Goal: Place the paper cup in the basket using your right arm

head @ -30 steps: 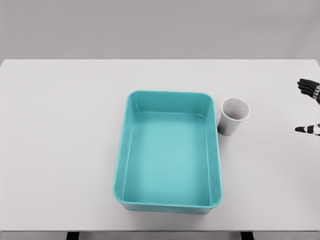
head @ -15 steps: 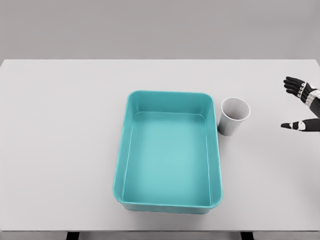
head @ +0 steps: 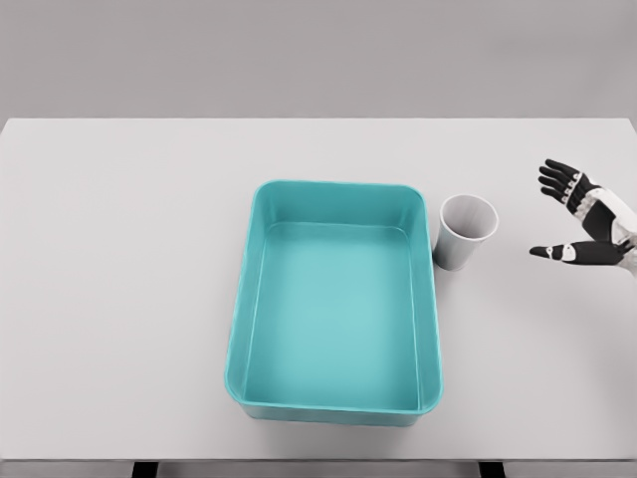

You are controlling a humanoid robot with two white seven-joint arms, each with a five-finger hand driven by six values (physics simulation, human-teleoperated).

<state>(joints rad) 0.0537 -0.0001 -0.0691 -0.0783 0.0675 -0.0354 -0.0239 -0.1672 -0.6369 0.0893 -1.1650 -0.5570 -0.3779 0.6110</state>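
the paper cup [head: 466, 232] stands upright on the desk [head: 119, 259] just right of the teal basket's [head: 242, 329] upper right corner, not yet in it. the right hand [head: 579, 221] at the right edge is spread wide, grasping nothing — thumb and fingers parted toward the cup, likely shaped to wrap it. its arm is cut off by the frame — no left arm shows.

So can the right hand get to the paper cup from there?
Probably yes: the right hand is open, facing the paper cup, with only bare table between; the basket sits on the cup's far side.
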